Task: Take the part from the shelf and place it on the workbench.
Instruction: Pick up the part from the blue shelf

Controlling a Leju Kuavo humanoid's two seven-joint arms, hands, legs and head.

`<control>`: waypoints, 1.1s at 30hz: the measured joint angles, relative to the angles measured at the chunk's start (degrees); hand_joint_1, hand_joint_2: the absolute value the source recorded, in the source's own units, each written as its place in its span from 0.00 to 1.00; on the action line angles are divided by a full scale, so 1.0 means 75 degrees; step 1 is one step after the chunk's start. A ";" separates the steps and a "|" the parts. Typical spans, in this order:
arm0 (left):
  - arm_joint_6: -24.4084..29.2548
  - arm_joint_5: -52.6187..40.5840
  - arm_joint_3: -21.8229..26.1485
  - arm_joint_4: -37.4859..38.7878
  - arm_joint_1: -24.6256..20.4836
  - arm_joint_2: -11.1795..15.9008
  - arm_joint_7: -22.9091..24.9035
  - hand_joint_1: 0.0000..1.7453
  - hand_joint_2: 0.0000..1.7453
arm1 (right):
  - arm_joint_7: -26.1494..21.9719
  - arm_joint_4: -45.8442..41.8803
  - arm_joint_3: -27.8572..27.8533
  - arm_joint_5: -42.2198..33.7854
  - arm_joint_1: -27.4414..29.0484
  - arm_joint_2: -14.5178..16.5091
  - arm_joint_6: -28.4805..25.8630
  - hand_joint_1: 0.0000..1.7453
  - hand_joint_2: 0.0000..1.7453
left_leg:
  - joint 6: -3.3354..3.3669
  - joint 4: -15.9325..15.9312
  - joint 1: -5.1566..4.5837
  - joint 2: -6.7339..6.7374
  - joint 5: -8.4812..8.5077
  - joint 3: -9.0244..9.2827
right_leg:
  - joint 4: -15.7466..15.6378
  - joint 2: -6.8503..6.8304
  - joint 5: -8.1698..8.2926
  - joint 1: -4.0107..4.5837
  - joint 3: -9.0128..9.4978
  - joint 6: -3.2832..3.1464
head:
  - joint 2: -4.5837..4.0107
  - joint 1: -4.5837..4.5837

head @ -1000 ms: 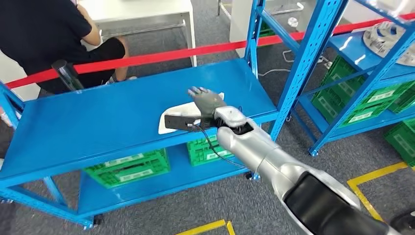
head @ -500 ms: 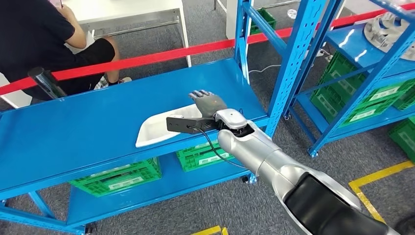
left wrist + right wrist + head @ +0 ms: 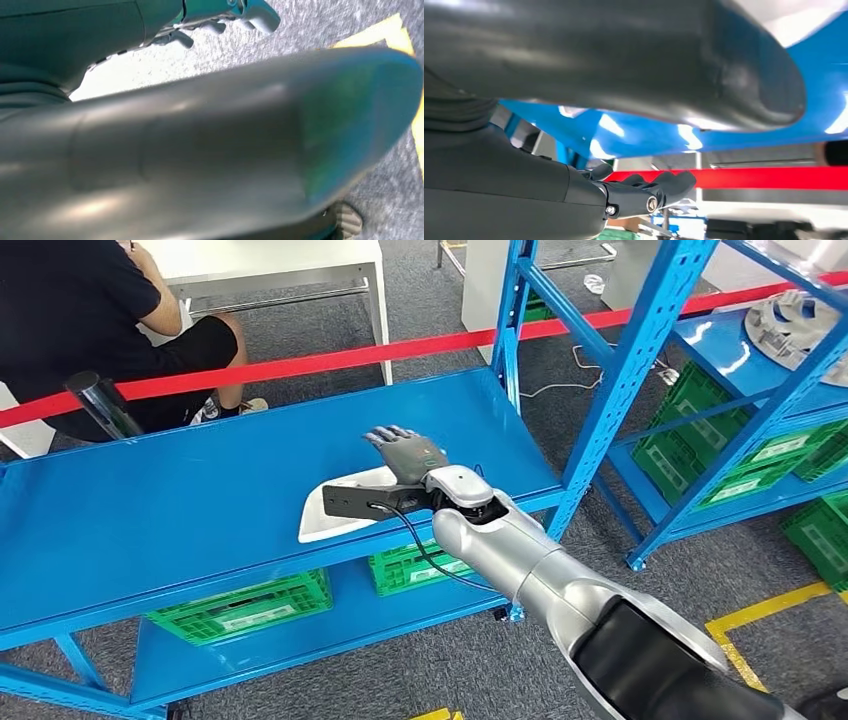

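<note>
The white, shallow, tray-like plastic part (image 3: 335, 508) lay flat on the broad blue metal shelf (image 3: 180, 500), at that shelf's near edge and toward its right end. The robot's right hand (image 3: 405, 452) rested over the right end of the part, palm down, its dark fingers (image 3: 385, 436) stretched forward and slightly apart above the shelf surface; whether any of them actually gripped the part could not be told. In the right wrist view the same fingers (image 3: 664, 186) reached out straight and were curled round nothing visible. A black camera bracket (image 3: 360, 502) at the wrist lay across the part's near side. The left hand (image 3: 220, 15) hung above grey carpet with its fingers loosely spread and nothing in them.

Behind the shelf ran a red barrier tape (image 3: 300, 362), and beyond that tape sat a person in black clothes (image 3: 80, 310). Green plastic crates (image 3: 245, 605) stood on the level under the shelf.
</note>
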 joint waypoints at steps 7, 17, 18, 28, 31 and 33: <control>0.0000 -0.0074 -0.0003 -0.0004 -0.0127 -0.0066 -0.0039 0.00 0.00 | -0.0007 -0.0531 0.0243 -0.0022 0.0047 0.0460 0.0217 0.00 0.00 | 0.0092 0.0003 -0.0005 0.0000 -0.0011 0.0022 | -0.0132 -0.0008 0.0054 -0.0002 0.0090 0.0137 | 0.0000 -0.0003; 0.0000 0.0021 -0.0003 -0.0008 -0.0126 -0.0060 -0.0063 0.00 0.00 | 0.0055 -0.1042 0.0704 -0.0132 0.0301 0.0755 0.0597 0.00 0.75 | 0.0098 -0.0001 -0.0012 -0.0002 -0.0015 0.0033 | -0.0141 -0.0010 0.0053 0.0005 0.0100 0.0193 | 0.0000 -0.0004; 0.0000 0.0023 -0.0003 -0.0008 -0.0118 -0.0058 -0.0060 0.00 0.00 | 0.0073 -0.1059 0.0740 -0.0151 0.0315 0.0767 0.0631 0.00 1.00 | 0.0097 -0.0003 -0.0012 -0.0002 -0.0014 0.0034 | -0.0141 -0.0011 0.0053 0.0006 0.0100 0.0193 | 0.0000 -0.0004; 0.0000 0.0021 -0.0003 -0.0008 -0.0101 -0.0052 -0.0054 0.00 0.00 | 0.0307 -0.0925 0.1077 -0.0421 0.0413 0.0798 0.1142 0.00 1.00 | 0.0096 -0.0010 -0.0011 0.0000 -0.0014 0.0041 | -0.0140 -0.0009 0.0051 0.0007 0.0099 0.0191 | 0.0000 -0.0004; 0.0000 0.0023 -0.0001 -0.0008 -0.0094 -0.0055 -0.0097 0.00 0.00 | 0.0426 -0.0793 0.1175 -0.0376 0.0414 0.0765 0.1146 0.00 1.00 | 0.0096 -0.0010 -0.0012 0.0000 -0.0014 0.0041 | -0.0140 -0.0009 0.0051 0.0006 0.0100 0.0191 | 0.0000 -0.0004; 0.0000 0.0024 0.0000 -0.0008 -0.0089 -0.0054 -0.0106 0.00 0.00 | 0.0449 -0.0724 0.1236 -0.0366 0.0419 0.0735 0.1146 0.00 1.00 | 0.0096 -0.0010 -0.0012 0.0000 -0.0014 0.0040 | -0.0140 -0.0009 0.0051 0.0005 0.0100 0.0191 | 0.0000 -0.0004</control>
